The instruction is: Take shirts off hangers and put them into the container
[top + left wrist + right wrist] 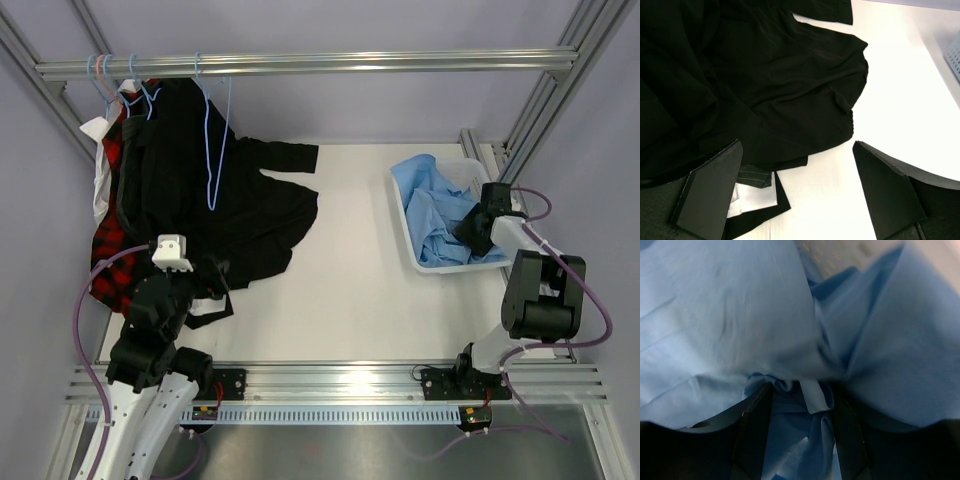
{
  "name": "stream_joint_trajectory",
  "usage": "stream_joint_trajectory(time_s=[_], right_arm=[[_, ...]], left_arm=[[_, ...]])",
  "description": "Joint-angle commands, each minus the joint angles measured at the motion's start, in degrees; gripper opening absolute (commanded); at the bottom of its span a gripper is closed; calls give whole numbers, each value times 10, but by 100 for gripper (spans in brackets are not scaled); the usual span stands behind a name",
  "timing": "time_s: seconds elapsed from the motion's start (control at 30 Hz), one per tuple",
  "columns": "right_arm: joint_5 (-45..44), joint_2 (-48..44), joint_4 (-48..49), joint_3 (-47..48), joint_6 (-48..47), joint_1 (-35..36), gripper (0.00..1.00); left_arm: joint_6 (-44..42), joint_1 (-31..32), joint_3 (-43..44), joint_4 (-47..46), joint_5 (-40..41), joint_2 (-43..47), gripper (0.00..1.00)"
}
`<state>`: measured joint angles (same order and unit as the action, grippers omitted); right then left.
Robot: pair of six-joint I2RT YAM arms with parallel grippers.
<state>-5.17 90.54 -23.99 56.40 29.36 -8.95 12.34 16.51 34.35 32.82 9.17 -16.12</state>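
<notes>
A black shirt (240,200) hangs from the rail at the left and spreads over the table, also covering the upper left of the left wrist view (765,75). Beside it hang a red-and-black plaid shirt (110,250) and a white shirt (98,185). An empty pale blue hanger (212,150) dangles in front of the black shirt; other hangers (138,88) hook on the rail. My left gripper (213,272) (797,146) is open just over the black shirt's near hem. The white container (403,218) holds the light blue shirt (435,205) (740,315). My right gripper (472,228) (802,390) is pushed into it, jaws apart, loose folds between them.
The metal rail (400,62) crosses the back on frame posts. A white piece of cloth (750,192) shows under the black hem by my left finger. A corner of the container (955,55) shows at the right of the left wrist view. Bare table (350,280) lies between shirts and container.
</notes>
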Motion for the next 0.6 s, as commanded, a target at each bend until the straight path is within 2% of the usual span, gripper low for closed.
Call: stream_joint_trajectory(time_s=[0.0,0.13,0.3,0.43,0.57], right_arm=[[38,42,32,25,-11,-1,57],[31,10,17,36,-28,-1,57],[27,-103,-53,97,-72,0,63],[34,-193,-91,138,-89,0,73],[46,-298,-120,172,-94,0,90]], left_arm=[[3,3,2,-35,-1,0,99],[5,3,5,-31,3,-8,99],[12,3,17,-22,2,-14,99],[16,3,52,0,1,-25,99],[16,2,103,40,0,-35,99]])
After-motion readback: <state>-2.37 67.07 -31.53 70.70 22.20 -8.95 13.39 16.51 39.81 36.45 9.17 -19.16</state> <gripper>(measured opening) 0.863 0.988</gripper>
